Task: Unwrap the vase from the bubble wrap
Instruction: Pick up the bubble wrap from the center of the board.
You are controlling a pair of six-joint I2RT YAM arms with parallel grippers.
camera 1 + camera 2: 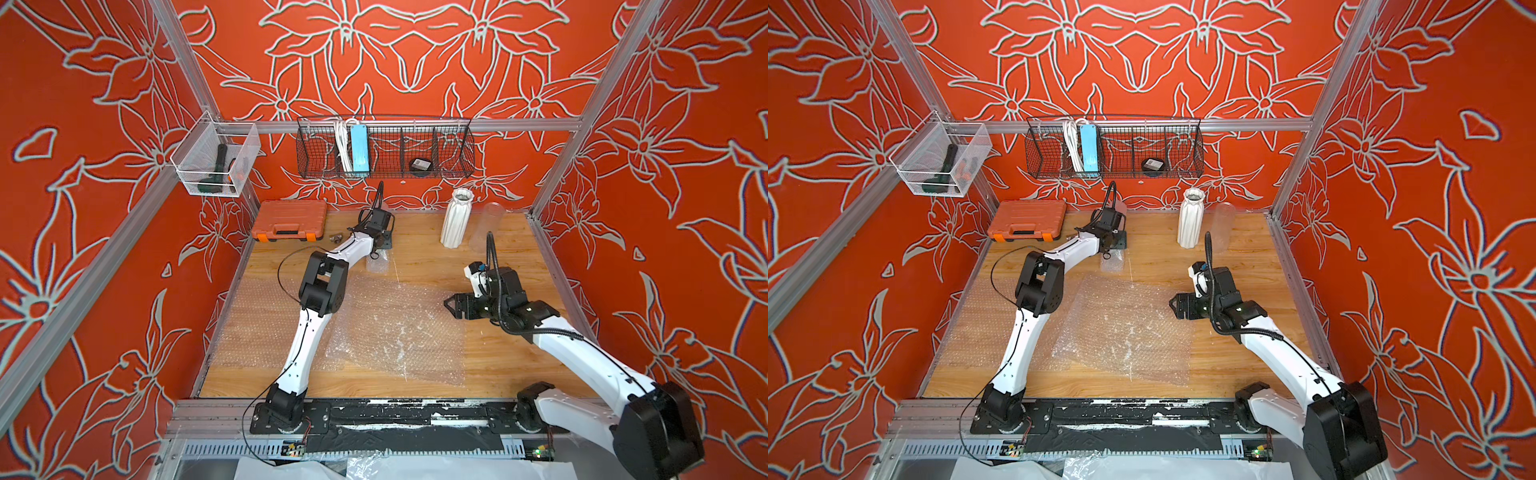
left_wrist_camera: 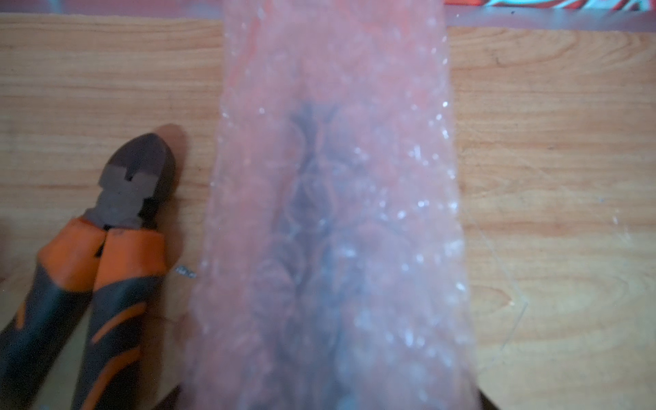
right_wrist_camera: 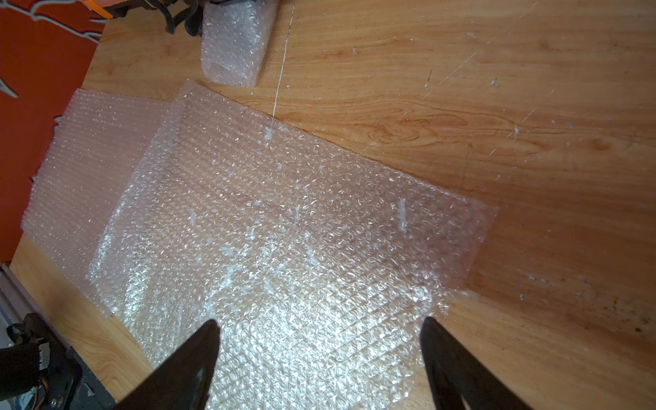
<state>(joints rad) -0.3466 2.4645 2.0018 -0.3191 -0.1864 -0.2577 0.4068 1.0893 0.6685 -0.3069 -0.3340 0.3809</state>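
At back, bubble wrap roll [image 1: 377, 262] lies front-to-back.

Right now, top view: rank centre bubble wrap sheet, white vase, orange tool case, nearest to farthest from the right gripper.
1. centre bubble wrap sheet, beneath the right gripper, mid-table.
2. white vase, upright at back.
3. orange tool case, back-left corner.

Blurred bubble wrap [image 2: 330, 213] veils an unidentifiable dark shape; pliers [image 2: 127, 198] handles are cropped.
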